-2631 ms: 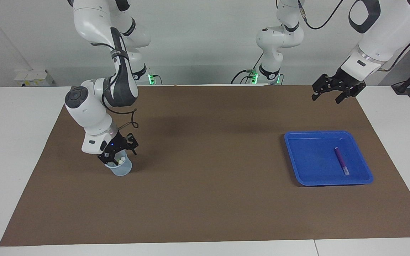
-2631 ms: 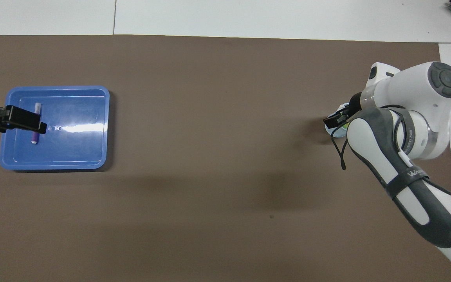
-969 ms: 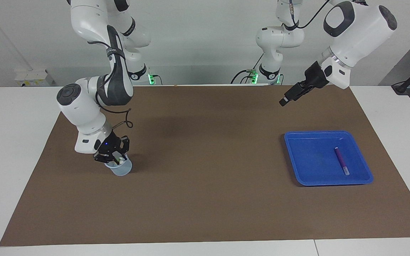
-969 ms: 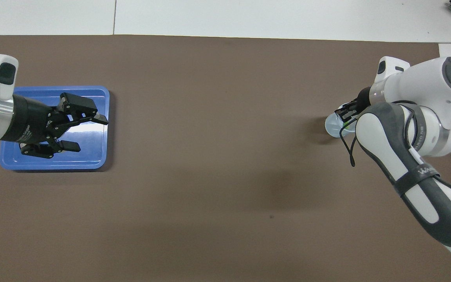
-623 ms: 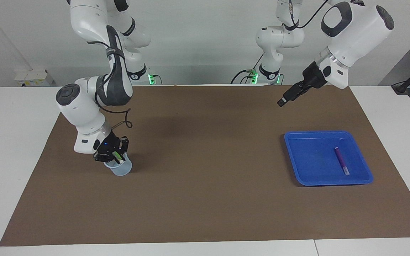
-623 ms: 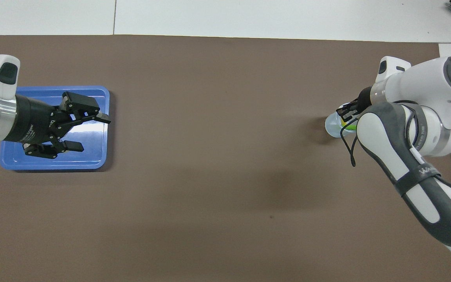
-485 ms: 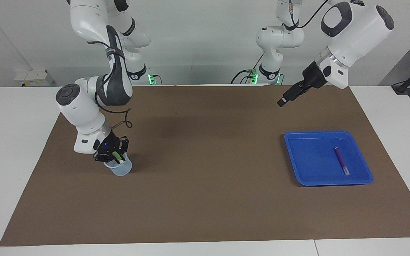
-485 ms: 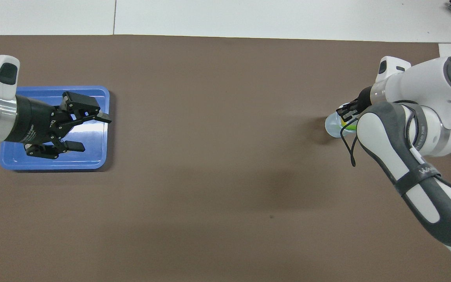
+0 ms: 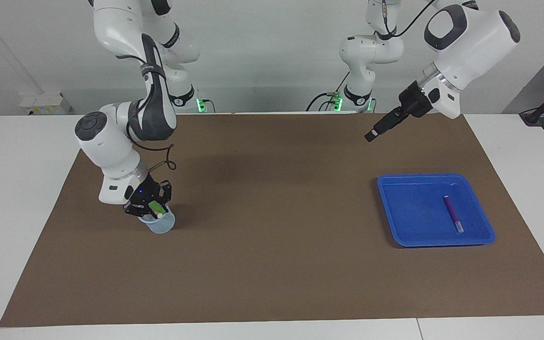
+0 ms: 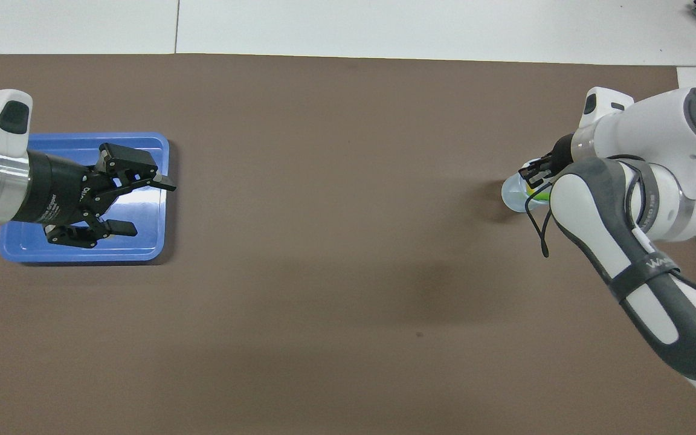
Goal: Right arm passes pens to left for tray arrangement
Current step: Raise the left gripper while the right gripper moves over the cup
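My right gripper (image 9: 151, 206) hangs just over the translucent cup (image 9: 161, 225) at the right arm's end of the table. It is partly open at the green pen (image 9: 155, 207), whose whitish end points down at the cup's rim. In the overhead view the right gripper (image 10: 534, 174) and arm hide most of the cup (image 10: 511, 194). The purple pen (image 9: 452, 213) lies in the blue tray (image 9: 411, 212). My left gripper (image 9: 372, 135) is up in the air, open and holding nothing. From overhead the left gripper (image 10: 147, 206) covers the tray (image 10: 142, 252) and hides the purple pen.
A brown mat (image 9: 276, 236) covers the table between cup and tray. White tabletop (image 9: 17, 189) borders the mat at both ends. Both arm bases stand at the robots' edge of the table.
The green pen's body has come more into view at my right gripper. My left gripper has turned and swung from the left arm's end toward the table's middle.
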You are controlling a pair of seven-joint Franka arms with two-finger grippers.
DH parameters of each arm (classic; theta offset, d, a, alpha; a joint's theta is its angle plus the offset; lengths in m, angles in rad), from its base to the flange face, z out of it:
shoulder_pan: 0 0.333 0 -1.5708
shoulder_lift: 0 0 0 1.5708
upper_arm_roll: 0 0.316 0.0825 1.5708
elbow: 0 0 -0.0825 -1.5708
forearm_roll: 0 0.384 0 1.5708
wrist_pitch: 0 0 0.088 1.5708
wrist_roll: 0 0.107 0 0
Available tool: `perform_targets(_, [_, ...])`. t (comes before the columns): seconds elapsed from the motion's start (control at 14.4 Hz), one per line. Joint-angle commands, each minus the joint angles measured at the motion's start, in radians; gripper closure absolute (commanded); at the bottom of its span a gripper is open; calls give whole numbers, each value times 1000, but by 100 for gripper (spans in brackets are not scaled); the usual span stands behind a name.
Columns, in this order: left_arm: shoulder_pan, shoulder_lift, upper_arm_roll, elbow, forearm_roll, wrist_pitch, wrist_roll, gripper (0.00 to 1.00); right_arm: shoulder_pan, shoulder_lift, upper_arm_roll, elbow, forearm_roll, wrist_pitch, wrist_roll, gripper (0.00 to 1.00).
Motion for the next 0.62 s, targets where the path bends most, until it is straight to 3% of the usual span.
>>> perform_targets(0.0, [-20, -36, 13, -45, -21, 33, -26, 3, -10, -4, 8, -15, 13, 20, -30, 64])
perform_targets(0.07, [-20, -36, 13, -45, -21, 33, -26, 3, -12, -2, 9, -15, 15, 20, -30, 65])
perform_targets(0.28, [-18, -36, 13, -45, -21, 33, -26, 3, -13, -4, 8, -15, 15, 18, -32, 89])
perform_targets(0.42, [-20, -36, 13, -45, -21, 33, -26, 3, -15, -4, 9, -15, 15, 14, -33, 99])
perform_targets(0.55, [-18, -36, 13, -48, -21, 33, -26, 3, -16, -4, 8, -12, 13, 5, -33, 100])
